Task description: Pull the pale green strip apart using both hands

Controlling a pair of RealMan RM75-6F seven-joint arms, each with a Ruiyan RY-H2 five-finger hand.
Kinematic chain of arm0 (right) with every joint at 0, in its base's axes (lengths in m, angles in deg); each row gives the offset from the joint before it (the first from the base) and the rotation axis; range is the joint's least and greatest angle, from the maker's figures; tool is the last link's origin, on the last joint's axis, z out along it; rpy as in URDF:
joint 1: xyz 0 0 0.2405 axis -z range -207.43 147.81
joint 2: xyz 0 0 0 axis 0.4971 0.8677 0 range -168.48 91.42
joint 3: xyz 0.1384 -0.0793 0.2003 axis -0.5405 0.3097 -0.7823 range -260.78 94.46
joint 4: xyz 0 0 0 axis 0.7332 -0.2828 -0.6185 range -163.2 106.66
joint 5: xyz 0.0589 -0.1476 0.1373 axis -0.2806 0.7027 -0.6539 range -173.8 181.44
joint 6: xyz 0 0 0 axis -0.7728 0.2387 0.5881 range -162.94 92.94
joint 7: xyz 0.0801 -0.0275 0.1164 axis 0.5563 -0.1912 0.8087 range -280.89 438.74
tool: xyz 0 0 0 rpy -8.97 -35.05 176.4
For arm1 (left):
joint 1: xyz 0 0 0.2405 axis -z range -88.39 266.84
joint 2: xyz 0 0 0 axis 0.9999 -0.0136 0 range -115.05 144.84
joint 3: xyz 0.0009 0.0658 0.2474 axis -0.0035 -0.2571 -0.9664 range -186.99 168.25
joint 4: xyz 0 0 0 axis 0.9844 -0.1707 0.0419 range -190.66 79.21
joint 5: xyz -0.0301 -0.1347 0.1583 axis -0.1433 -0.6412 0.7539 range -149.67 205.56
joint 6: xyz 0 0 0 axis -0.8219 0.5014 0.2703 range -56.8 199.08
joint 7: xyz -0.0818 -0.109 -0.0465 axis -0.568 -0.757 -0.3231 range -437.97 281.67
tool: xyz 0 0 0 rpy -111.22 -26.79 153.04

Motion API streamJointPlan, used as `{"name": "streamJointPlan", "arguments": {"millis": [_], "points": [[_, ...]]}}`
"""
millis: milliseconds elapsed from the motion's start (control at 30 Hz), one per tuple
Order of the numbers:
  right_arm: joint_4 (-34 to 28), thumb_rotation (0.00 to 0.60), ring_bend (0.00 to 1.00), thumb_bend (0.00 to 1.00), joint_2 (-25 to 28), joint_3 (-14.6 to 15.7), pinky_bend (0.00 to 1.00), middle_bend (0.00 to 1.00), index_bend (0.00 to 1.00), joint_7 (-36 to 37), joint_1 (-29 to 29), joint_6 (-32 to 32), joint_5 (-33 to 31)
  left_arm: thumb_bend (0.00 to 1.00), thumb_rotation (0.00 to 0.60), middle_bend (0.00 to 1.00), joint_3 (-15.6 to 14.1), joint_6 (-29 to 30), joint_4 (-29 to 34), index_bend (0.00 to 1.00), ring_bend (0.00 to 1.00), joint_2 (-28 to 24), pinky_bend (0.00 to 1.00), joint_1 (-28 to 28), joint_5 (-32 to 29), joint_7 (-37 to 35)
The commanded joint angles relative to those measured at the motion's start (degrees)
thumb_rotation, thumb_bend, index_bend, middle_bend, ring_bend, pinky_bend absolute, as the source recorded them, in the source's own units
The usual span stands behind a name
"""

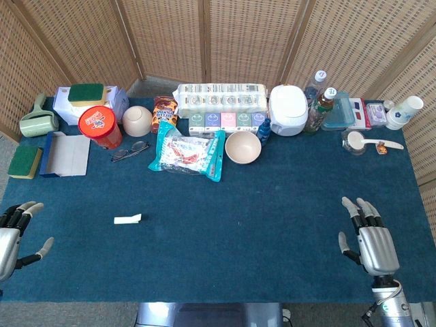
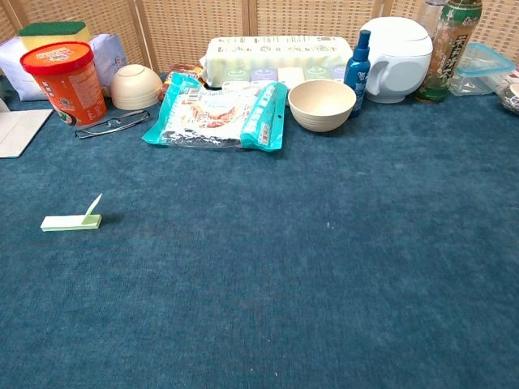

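Lying flat on the blue table cover [image 1: 259, 225], the pale green strip [image 1: 127, 219] sits in the head view just ahead of the left hand [image 1: 15, 228] and off toward the table's middle, apart from it and far from the right hand [image 1: 371, 240]. Both hands hover above the table near the front edge at opposite sides, well apart from each other, each holding nothing with its fingers spread and pointing toward the back of the table. Beyond the left hand stand a red tub [image 1: 99, 126], a pair of glasses [image 1: 129, 150], a blue folder [image 1: 66, 154] and a green sponge [image 1: 24, 162]. Further ahead, between the two hands, lie a teal snack bag [image 1: 187, 154] and a beige bowl [image 1: 242, 146], with a white cooker [image 1: 288, 109] and bottles [image 1: 320, 105] behind them, nearer the right hand's side. From the chest view neither hand shows. The strip [image 2: 71, 221] lies on the cover [image 2: 324, 267] at the left, one thin end [image 2: 92, 206] lifted and tilted upward while the rest stays flat. Behind it are the red tub [image 2: 66, 79], the glasses [image 2: 112, 123], the snack bag [image 2: 217, 113], the beige bowl [image 2: 322, 104], a small blue bottle [image 2: 357, 71] and the white cooker [image 2: 397, 58].
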Motion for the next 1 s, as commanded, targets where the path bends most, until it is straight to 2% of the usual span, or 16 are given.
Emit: {"name": "streamJointPlan", "arguments": {"millis": [33,300,467,567,633,700,800,900,1000], "points": [[-0.1,0.600,0.05,0.53,0.0,0.1,0.09,0.21,0.04,0.2,0.3,-0.6,0.5,0.27,0.401,0.20,0.3,-0.2,0.2,0.20,0.18,-0.4,0.31,0.2,0.2,-0.7],[-0.5,0.600,0.05,0.53,0.6,0.3,0.09,0.21,0.04,0.7,1.1,-2.2,1.1,0.27,0.402,0.21,1.2,-3.2,1.1,0.23,0.19,-1.5,0.31,2.2,0.3,-1.6],[-0.6,0.600,0.05,0.53,0.8,0.5,0.09,0.21,0.04,0.8,1.3,-2.1,1.0,0.27,0.402,0.28,2.4,-10.3,1.8,0.25,0.24,-2.6,0.31,6.2,-2.7,0.2],[-0.6,0.600,0.05,0.53,1.0,0.5,0.09,0.21,0.04,0.7,1.3,-1.8,0.9,0.27,0.413,0.30,3.9,-15.3,1.4,0.26,0.31,-2.5,0.36,9.5,-5.0,1.3],[-0.7,0.600,0.05,0.53,1.0,0.5,0.09,0.21,0.04,0.6,1.2,-1.6,0.7,0.27,0.428,0.37,4.6,-17.3,1.0,0.29,0.39,-2.2,0.45,11.1,-6.2,2.1],[-0.7,0.600,0.05,0.53,1.0,0.4,0.09,0.21,0.03,0.6,1.2,-1.4,0.5,0.27,0.447,0.53,5.4,-19.8,0.6,0.30,0.55,-1.7,0.58,12.9,-7.6,2.6],[-0.7,0.600,0.05,0.53,0.9,0.4,0.09,0.21,0.03,0.5,1.1,-1.2,0.3,0.27,0.460,0.74,6.2,-22.7,-0.1,0.31,0.77,-0.8,0.73,15.1,-9.0,2.8],[-0.6,0.600,0.05,0.53,0.8,0.4,0.09,0.21,0.03,0.4,1.1,-1.0,0.1,0.27,0.497,0.89,7.0,-26.0,-1.7,0.32,0.91,1.1,0.88,18.0,-9.7,3.8],[-0.5,0.600,0.05,0.53,0.7,0.3,0.09,0.21,0.03,0.5,1.3,-1.1,-0.2,0.27,0.571,0.95,7.3,-29.3,-2.9,0.34,0.97,2.9,0.96,20.6,-11.3,5.6]]}}
